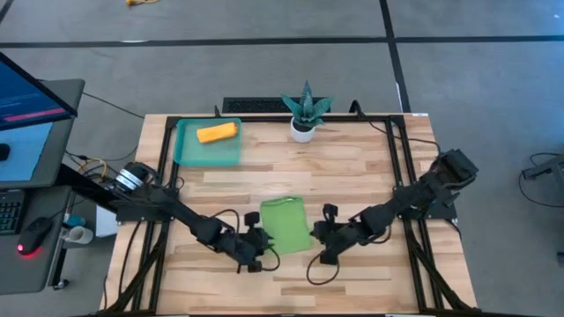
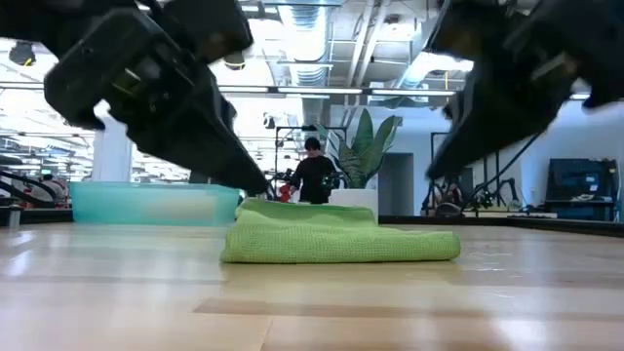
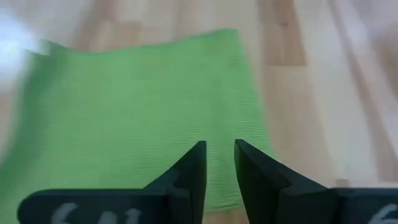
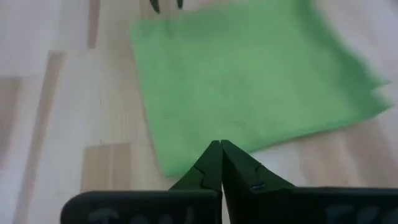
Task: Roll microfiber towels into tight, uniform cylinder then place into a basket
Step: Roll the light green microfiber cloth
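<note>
1. The green towel [image 1: 285,225] lies folded flat on the bench [image 1: 352,172], well toward the near edge from the basket [image 1: 188,155]. It reads as a rectangle whose long axis runs from near edge to far edge, with a thicker fold along its far end — I would judge it not yet rolled.
2. The orange towel [image 1: 217,132] is a finished roll lying inside the basket, so only the green one looks left to do.
3. The left end effector [image 3: 219,163] sits just beside the green towel's near-left corner, its fingers a narrow gap apart and holding nothing.
4. The right end effector [image 4: 220,163] sits just beside the towel's near-right edge, its fingers pressed together with nothing between them.
5. The towel lies between the two and slightly ahead of both, so neither arm is clearly nearer. A roll would, I judge, start from the near short edge and run along the long axis toward the basket.
6. Neither fingertip touches the cloth, though the overhead view hides the tips under the arms, and the wrist views are blurred.
7. The white tag cannot be seen. In the level view the arms are cut off at the top, and a person stands far behind the bench.
</note>
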Robot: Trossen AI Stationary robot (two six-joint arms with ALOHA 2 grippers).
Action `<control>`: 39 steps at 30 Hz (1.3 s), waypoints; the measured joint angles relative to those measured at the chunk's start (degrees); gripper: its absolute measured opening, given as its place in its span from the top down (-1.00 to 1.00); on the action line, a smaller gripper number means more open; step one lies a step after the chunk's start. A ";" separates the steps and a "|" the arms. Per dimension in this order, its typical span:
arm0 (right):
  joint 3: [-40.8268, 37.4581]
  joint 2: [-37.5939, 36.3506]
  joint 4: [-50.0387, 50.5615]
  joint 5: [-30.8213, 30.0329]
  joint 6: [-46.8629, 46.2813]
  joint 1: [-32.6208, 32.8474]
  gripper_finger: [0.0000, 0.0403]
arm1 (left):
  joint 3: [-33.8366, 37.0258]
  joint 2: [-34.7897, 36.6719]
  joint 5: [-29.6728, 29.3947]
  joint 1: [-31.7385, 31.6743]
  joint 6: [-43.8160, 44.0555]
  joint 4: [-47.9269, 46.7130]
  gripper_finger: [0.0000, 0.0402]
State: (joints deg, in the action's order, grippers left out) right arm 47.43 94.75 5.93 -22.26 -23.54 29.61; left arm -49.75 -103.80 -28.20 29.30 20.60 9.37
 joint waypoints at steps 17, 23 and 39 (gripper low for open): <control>0.02 -2.31 -13.36 -16.70 23.93 14.48 0.88 | -1.60 4.13 -19.60 12.30 -17.55 0.26 0.63; 0.08 -1.68 -14.54 -16.02 22.94 14.03 0.87 | -8.09 -2.86 -16.28 11.16 -19.81 -4.79 0.63; 0.19 -1.67 -13.55 -14.84 18.63 13.00 0.31 | -13.48 -6.85 -10.97 7.79 -7.76 -13.20 0.36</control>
State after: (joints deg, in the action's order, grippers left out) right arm 47.62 93.08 -7.62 -37.10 -4.90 42.61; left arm -63.22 -110.65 -39.17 37.09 12.83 -3.83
